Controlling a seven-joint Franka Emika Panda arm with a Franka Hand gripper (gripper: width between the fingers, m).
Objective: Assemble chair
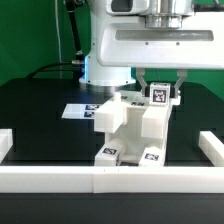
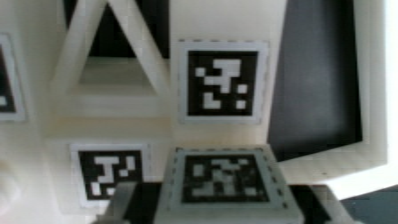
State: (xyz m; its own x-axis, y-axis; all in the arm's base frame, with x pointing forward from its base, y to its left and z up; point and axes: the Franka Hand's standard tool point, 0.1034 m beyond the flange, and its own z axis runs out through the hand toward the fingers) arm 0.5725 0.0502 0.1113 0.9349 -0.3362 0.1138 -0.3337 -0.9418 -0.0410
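On the exterior view's left lies the marker board (image 1: 82,109). In the middle stands my half-built chair (image 1: 122,125). On its right top, a tagged block (image 1: 158,93) stands upright, right between my gripper (image 1: 159,99) fingers. They squeeze it.

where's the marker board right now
The marker board lies flat on the black table, at the exterior view's left of the white chair parts.

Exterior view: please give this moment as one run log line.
gripper: straddling tagged part on top of chair | grip: closed on it | front: two tagged blocks near rail
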